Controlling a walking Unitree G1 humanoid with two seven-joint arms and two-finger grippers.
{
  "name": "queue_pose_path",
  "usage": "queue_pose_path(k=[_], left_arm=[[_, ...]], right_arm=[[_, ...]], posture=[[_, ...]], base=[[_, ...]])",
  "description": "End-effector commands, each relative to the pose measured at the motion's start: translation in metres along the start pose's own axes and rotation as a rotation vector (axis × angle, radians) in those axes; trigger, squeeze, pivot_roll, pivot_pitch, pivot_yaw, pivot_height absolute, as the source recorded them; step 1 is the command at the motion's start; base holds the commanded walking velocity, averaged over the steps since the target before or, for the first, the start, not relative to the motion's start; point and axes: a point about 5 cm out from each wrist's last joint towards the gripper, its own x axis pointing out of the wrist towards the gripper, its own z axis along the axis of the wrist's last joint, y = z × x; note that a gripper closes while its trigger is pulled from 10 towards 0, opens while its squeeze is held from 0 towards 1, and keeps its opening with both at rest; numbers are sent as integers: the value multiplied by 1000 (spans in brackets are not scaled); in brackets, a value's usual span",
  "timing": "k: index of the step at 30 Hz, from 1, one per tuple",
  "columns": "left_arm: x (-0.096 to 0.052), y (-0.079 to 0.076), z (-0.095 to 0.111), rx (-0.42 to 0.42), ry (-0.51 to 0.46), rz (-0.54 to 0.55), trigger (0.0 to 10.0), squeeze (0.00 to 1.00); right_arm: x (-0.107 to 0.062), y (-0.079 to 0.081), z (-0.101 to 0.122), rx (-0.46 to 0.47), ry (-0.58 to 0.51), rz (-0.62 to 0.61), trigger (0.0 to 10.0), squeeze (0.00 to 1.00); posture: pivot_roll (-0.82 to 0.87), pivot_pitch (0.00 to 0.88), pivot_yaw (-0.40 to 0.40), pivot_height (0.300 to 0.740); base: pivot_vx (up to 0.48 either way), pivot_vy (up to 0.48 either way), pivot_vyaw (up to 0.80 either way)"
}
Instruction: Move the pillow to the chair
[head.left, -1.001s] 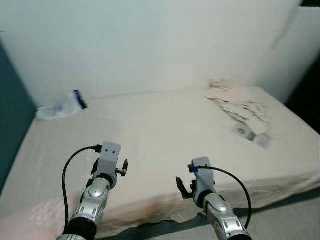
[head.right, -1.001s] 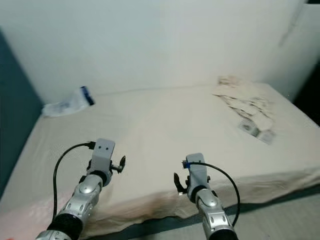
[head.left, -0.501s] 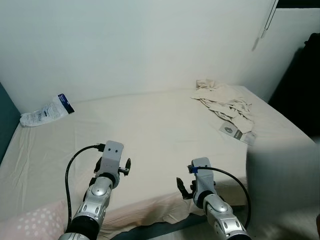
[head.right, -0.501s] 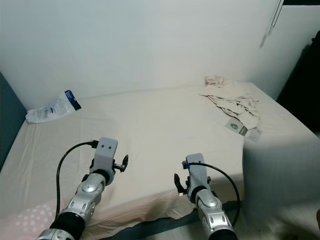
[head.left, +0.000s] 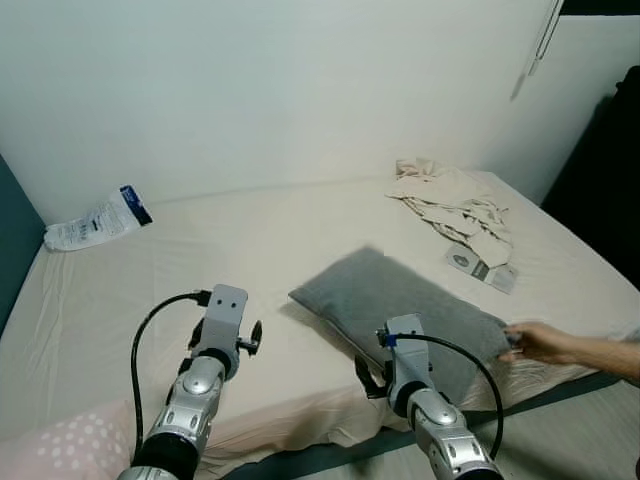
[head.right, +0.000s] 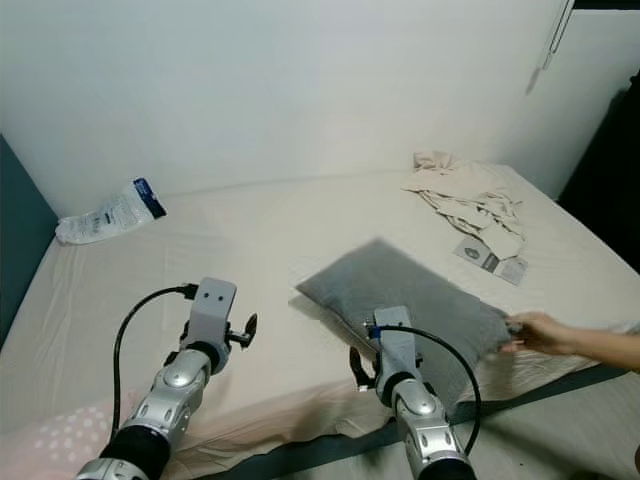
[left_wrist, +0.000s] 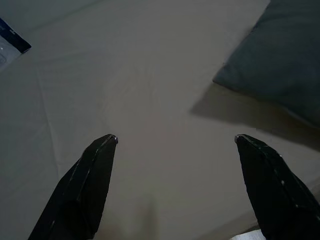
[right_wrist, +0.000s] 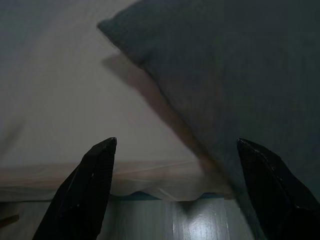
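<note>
While a person's hand (head.left: 540, 343) holds its 3 o'clock corner, the grey pillow (head.left: 410, 305) lies on the bed (head.left: 300, 230) before both grippers, left (left_wrist: 175, 145) and right (right_wrist: 175, 145), jaws spread empty; grasping now risks catching that hand.

Silver arms, black cables, black fingers (left_wrist: 85, 190)

Looks like I'm in somebody's bedroom: a big bed (head.left: 300, 240) with a beige fitted sheet pushed up against plain white walls (head.left: 280, 90), crumpled clothes (head.left: 450, 200) dumped on the far corner, a grey pillow (head.left: 400, 305) lying on the sheet, a plastic packet (head.left: 95, 218) by the wall.
</note>
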Motion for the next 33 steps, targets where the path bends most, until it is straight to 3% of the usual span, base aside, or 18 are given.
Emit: queue_pose_path(k=[1, 14, 17, 24, 28, 33], left_arm=[[-2, 4, -7, 2, 27, 5, 10000, 0], [2, -1, -4, 4, 36, 8, 10000, 0], [5, -4, 2, -8, 16, 8, 10000, 0], [2, 4, 8, -3, -51, 14, 10000, 0], [2, 11, 10, -1, -62, 32, 10000, 0], [3, 6, 9, 18, -53, 6, 10000, 0]], right_arm=[[0, 1, -2, -1, 4, 3, 10000, 0], [2, -4, 5, -2, -8, -7, 10000, 0], [4, -8, 14, -17, -32, -14, 10000, 0], [3, -6, 26, -13, -93, -43, 10000, 0], [4, -1, 24, -6, -89, -47, 10000, 0], [4, 1, 25, -19, -92, -42, 10000, 0]], posture=[[-58, 50, 2, 740], [-73, 43, -4, 740], [-91, 62, -10, 740], [-74, 120, 82, 740], [-72, 130, 96, 740], [-74, 139, 101, 740]], base=[[0, 0, 0], [0, 0, 0], [0, 0, 0], [0, 0, 0], [0, 0, 0], [0, 0, 0]])
